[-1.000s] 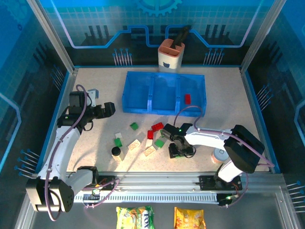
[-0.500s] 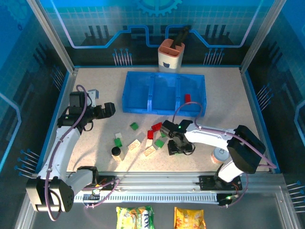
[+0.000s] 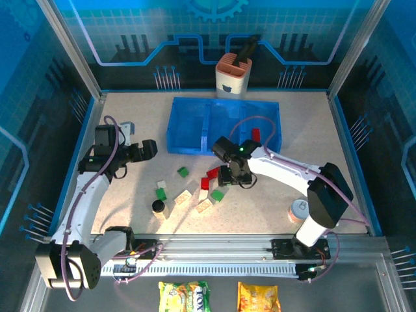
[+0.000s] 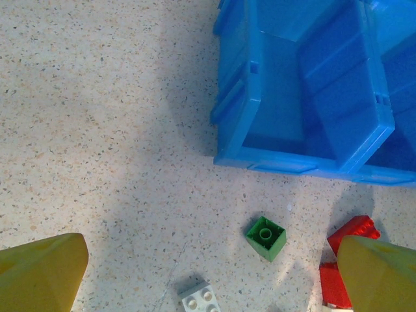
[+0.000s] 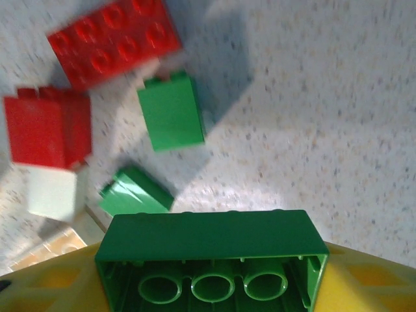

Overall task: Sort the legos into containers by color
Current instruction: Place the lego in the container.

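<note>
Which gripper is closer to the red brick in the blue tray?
Right. The right gripper is just in front of the red brick; the left gripper is left of the tray.

Desk (image 4: 97,130): I am seeing a speckled, stone-look top, matt and fine-grained.
Tray (image 4: 253,97): I am reading it as opaque blue plastic, smooth and glossy.
Green lego (image 5: 211,237) and red lego (image 5: 114,42): I am noting hard, smooth, shiny plastic, studded.
Left tool (image 4: 208,260): its fingers (image 4: 42,270) are showing yellow, matt plastic.
Can (image 3: 299,209): its top is gleaming like metal.
</note>
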Motion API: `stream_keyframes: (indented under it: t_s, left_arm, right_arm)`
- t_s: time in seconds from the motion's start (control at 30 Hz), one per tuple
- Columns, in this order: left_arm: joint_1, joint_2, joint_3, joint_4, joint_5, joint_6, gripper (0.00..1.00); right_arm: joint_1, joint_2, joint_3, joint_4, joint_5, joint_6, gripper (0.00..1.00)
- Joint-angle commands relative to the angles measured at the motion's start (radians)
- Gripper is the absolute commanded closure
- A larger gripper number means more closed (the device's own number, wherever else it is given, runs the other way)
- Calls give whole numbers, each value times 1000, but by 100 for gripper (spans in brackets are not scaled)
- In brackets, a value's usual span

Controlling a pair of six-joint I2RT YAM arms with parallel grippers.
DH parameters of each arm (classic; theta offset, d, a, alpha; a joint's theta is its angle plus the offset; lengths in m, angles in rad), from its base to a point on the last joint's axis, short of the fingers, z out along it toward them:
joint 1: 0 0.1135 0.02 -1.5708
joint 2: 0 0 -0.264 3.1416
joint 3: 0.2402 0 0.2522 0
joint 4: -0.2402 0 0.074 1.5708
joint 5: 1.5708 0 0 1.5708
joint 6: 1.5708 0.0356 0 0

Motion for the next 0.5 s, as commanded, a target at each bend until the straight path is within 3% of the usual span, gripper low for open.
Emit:
stream_keyframes:
  t_s: [0.0,0.47]
  left_arm:
    - [5,-23,-5,-1,13,-6,1]
    - [5,-36,-9,6,12,-10,1]
  right_arm:
    - [-29,52,91,-39,20,-27,35]
    - [-127,294,487,-83,74,-94,38]
